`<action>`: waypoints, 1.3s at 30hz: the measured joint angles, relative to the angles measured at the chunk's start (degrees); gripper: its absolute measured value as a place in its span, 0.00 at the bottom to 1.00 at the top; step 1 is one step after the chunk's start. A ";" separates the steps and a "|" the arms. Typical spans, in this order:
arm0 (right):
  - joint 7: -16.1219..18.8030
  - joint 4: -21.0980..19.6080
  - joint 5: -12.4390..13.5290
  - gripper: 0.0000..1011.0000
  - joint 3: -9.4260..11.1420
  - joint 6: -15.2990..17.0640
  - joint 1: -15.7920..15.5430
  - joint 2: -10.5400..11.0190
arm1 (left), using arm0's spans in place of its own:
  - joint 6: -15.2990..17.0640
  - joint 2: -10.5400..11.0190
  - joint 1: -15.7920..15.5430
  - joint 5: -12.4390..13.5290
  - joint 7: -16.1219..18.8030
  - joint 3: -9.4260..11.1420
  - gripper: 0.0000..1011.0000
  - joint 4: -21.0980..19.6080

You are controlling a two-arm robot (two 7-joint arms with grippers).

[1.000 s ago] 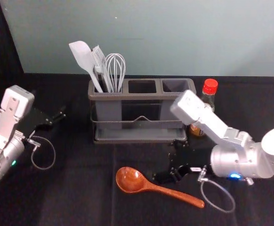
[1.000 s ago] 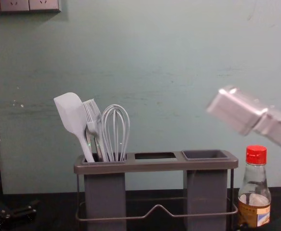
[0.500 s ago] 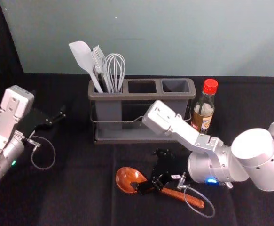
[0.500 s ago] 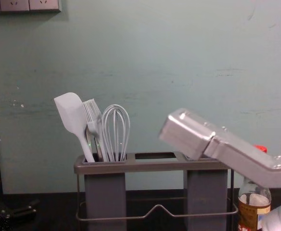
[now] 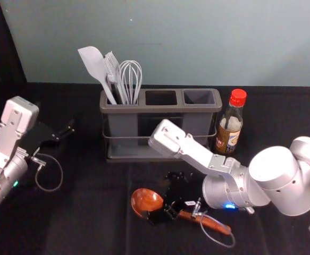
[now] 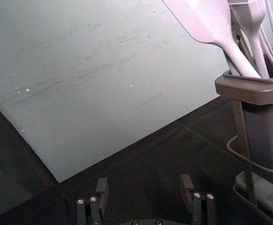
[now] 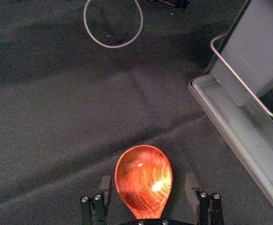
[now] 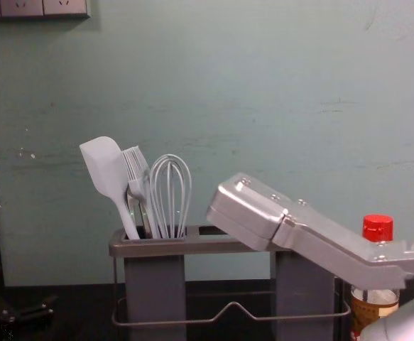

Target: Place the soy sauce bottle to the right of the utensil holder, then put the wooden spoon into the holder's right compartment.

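Okay, your right claw [image 5: 162,204] is spread open over the wooden spoon [image 5: 145,202], its bowl between the fingers; the soy sauce bottle [image 5: 229,125] stands beyond, rightward. Your left claw [image 5: 64,133] idles well apart, leftward.

A scuffed, pale grey-green wall [image 5: 181,42] rises behind the creased, black cloth-covered desk [image 5: 91,223]; socket plates [image 8: 22,7] line its upper left in the chest view.

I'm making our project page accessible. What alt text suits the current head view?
The right arm's open pincer is at a wooden spoon lying before a utensil holder. White utensils stand in its left compartment; a soy sauce bottle stands upright to its right. The left arm is at the left edge.
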 joint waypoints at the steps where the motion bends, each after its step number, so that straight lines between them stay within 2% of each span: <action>1: 0.13 0.12 -0.06 0.99 -0.01 0.00 0.06 -0.12 | 0.00 0.00 0.00 0.00 0.00 0.00 0.99 0.00; 20: 0.84 2.95 -1.78 0.99 -0.64 -0.55 0.40 -2.74 | 0.00 0.00 0.00 0.00 0.00 0.00 0.99 0.00; 39: 1.33 4.76 -2.85 0.99 -0.57 -1.16 0.39 -3.78 | 0.00 0.00 0.00 0.00 0.00 0.00 0.99 0.00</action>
